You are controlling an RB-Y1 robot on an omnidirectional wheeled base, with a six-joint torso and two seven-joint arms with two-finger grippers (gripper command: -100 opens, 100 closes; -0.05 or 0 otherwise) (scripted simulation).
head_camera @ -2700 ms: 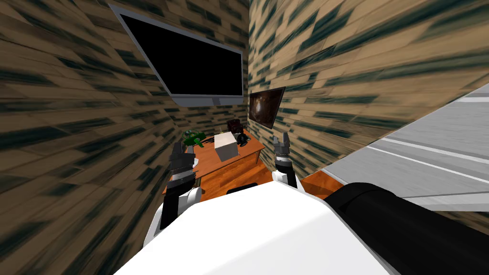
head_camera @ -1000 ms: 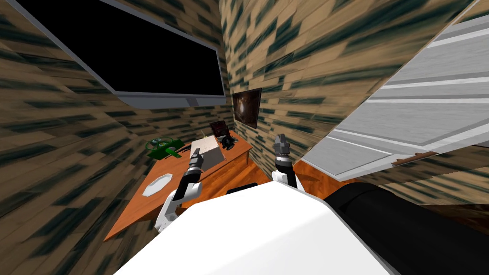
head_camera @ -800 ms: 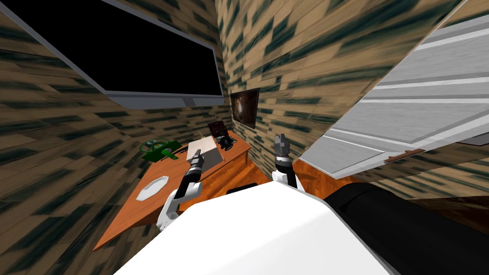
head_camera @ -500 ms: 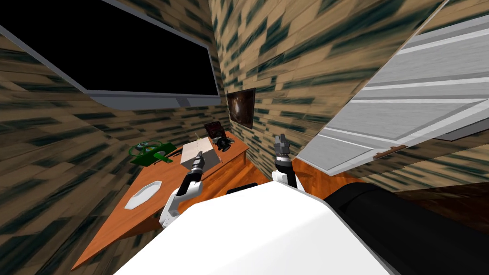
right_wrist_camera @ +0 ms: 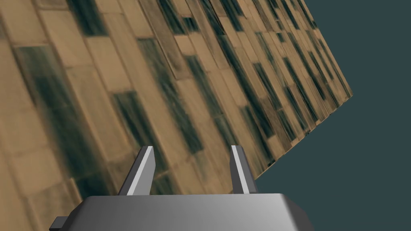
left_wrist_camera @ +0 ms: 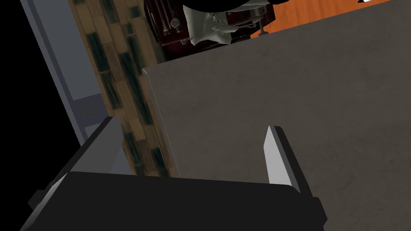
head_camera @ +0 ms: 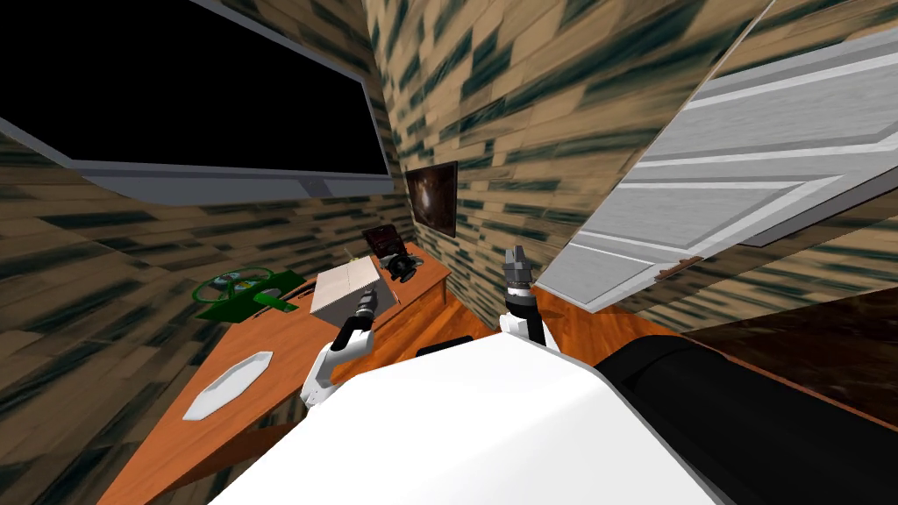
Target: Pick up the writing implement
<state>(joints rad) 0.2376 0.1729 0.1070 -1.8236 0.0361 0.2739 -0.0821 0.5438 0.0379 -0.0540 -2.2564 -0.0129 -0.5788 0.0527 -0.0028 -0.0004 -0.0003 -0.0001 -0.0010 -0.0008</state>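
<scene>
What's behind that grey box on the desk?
Beyond the box stand a dark red object and a black object. The box hides their lower parts and the desk just behind it.

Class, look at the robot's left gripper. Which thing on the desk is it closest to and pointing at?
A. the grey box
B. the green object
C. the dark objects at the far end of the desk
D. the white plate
A: the left gripper is open and points at the grey box, whose flat face lies just beyond its fingers; the head view also places it at the box.
</scene>
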